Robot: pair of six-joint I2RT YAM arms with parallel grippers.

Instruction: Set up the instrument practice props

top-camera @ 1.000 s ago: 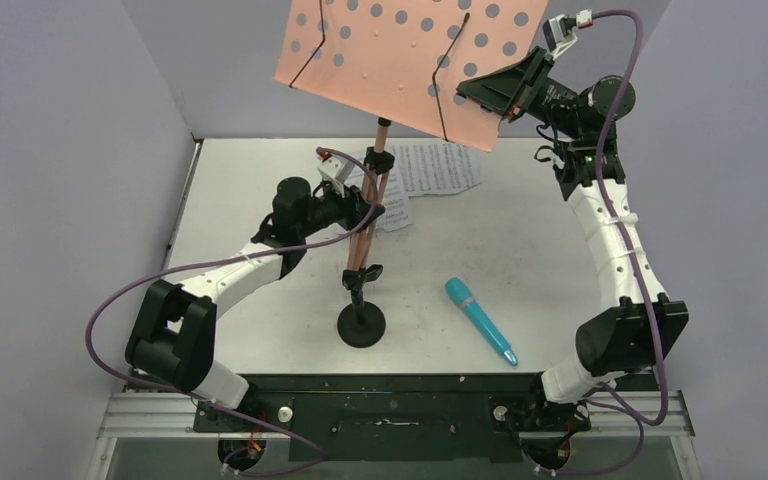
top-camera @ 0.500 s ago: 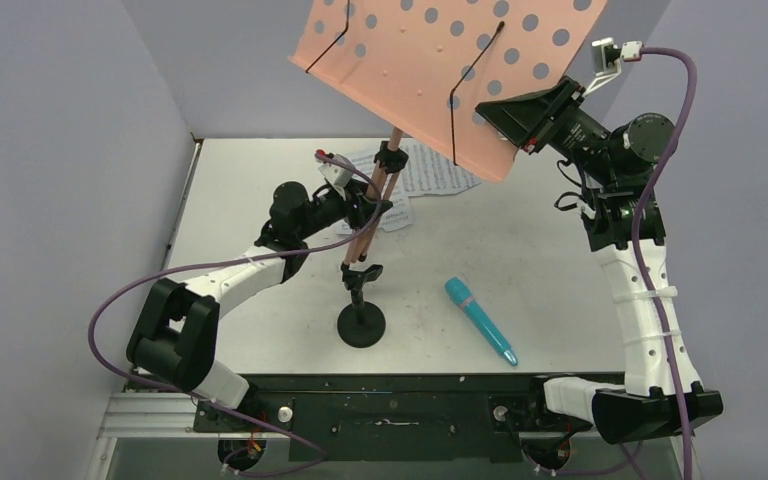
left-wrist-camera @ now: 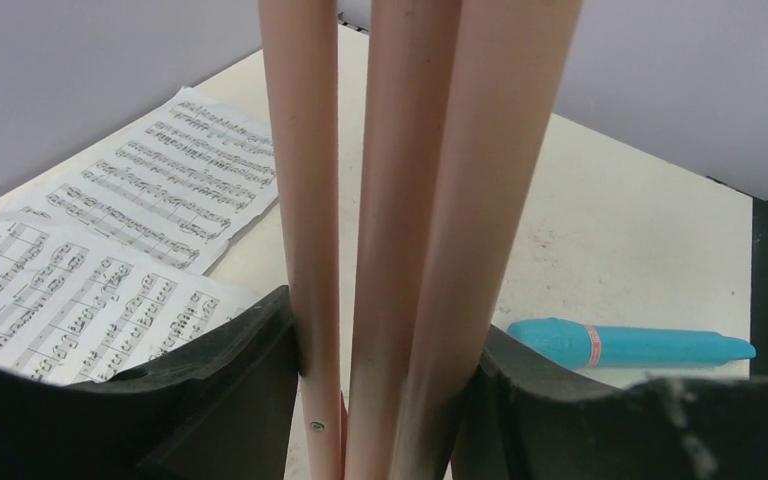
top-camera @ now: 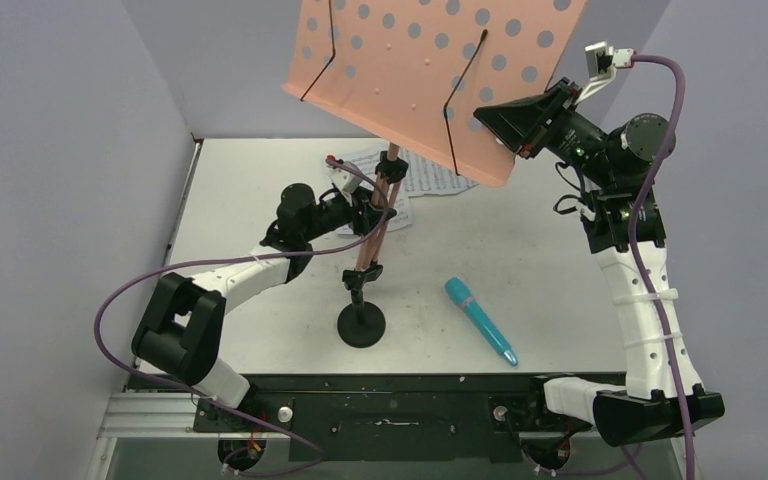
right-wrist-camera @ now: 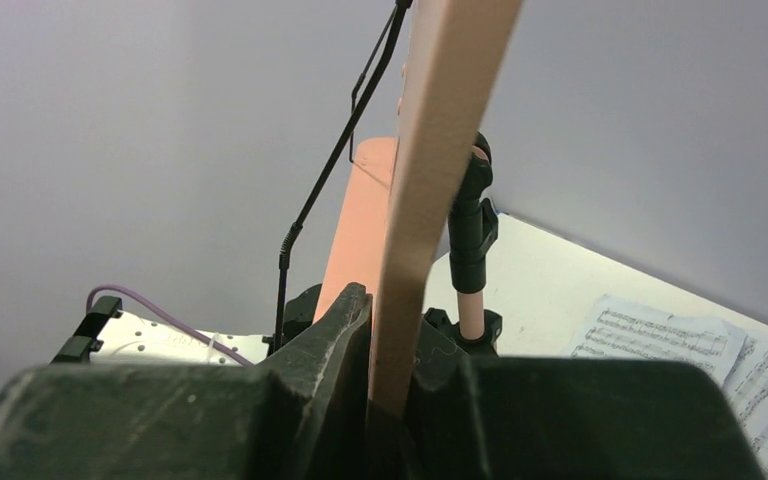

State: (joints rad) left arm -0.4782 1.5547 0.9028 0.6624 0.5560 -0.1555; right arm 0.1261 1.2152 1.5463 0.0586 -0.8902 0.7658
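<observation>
The pink perforated music stand is held off the table by both arms. My left gripper is shut on its folded tripod legs, which fill the gap between the black fingers. My right gripper is shut on the lower right edge of the stand's pink desk, high above the table. Two white sheet-music pages lie flat at the back, under the stand. The teal microphone lies at the front right. The short black mic stand stands upright at the front centre.
The mic stand's clip sits right beside the lower ends of the pink legs. Grey walls close in the table on the left, back and right. The microphone and the pages lie beyond the legs in the left wrist view.
The music stand has moved a little, its desk shifting toward the front and slightly right. The right arm has moved right and toward the front and its jaws have closed tighter on the desk edge. The left gripper has followed the legs slightly right.
</observation>
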